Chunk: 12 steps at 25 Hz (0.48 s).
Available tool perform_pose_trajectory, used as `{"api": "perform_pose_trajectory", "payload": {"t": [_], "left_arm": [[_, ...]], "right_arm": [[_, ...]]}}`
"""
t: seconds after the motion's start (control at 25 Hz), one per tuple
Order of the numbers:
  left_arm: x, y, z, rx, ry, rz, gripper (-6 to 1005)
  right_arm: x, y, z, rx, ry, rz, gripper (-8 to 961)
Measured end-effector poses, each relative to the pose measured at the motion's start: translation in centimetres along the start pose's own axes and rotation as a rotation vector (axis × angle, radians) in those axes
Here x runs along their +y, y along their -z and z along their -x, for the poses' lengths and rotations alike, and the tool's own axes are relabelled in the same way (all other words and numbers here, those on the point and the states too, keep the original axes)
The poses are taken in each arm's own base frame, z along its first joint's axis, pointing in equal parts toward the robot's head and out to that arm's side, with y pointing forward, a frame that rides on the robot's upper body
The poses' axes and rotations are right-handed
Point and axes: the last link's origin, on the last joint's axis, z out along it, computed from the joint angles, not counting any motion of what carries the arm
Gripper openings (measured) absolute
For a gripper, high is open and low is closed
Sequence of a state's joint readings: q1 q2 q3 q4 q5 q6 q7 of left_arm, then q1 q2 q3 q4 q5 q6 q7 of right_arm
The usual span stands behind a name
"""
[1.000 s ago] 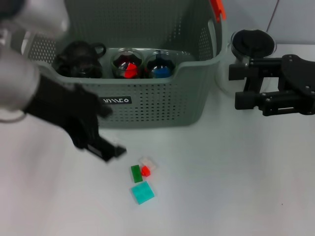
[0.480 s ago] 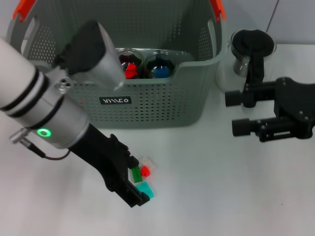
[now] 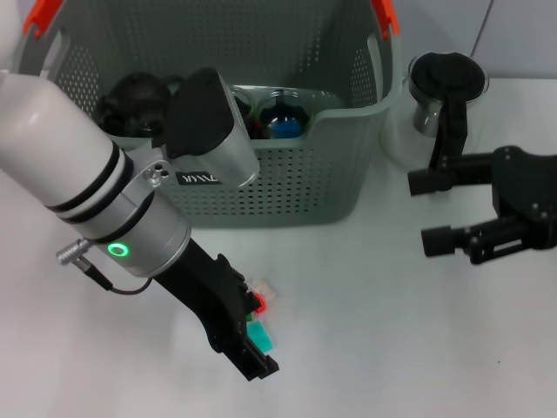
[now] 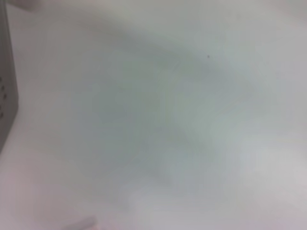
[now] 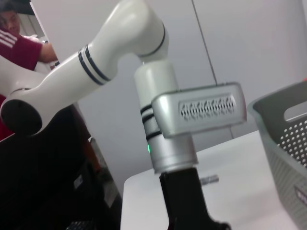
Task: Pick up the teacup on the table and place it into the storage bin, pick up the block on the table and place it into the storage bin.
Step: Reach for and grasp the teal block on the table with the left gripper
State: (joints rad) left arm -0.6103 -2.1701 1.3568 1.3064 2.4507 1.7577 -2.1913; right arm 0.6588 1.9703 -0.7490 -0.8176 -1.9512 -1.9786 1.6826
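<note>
left gripper (image 3: 254, 344) lowered above blocks (image 3: 258, 302) | opening unclear (fingers hidden)

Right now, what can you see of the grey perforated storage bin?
The large grey perforated plastic storage bin stands upright at the back of the white table. Orange handle clips sit on its top corners; a black label on the front wall is partly hidden by the left arm. Inside are dark rounded cups, one showing blue.
</note>
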Motion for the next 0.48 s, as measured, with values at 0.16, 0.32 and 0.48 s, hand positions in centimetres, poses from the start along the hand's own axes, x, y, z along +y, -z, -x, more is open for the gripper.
{"api": "perform_pose_trajectory", "payload": {"t": [0.16,0.32,0.48], "left_arm": [[-0.2,-0.6,0.2,-0.003,0.013,0.004,912],[-0.5,-1.0,0.7,-0.018,0.014,-0.007,912],[-1.1,-1.5,1.4,-0.04,0.019,-0.041,911]], "right_arm": [[-0.3,0.3,0.6,-0.022,0.006,-0.019,832],[-0.4,0.3,1.0,-0.041,0.012,-0.025,931],[-0.7,-0.1,1.1,-0.054,0.012,-0.034,932]]}}
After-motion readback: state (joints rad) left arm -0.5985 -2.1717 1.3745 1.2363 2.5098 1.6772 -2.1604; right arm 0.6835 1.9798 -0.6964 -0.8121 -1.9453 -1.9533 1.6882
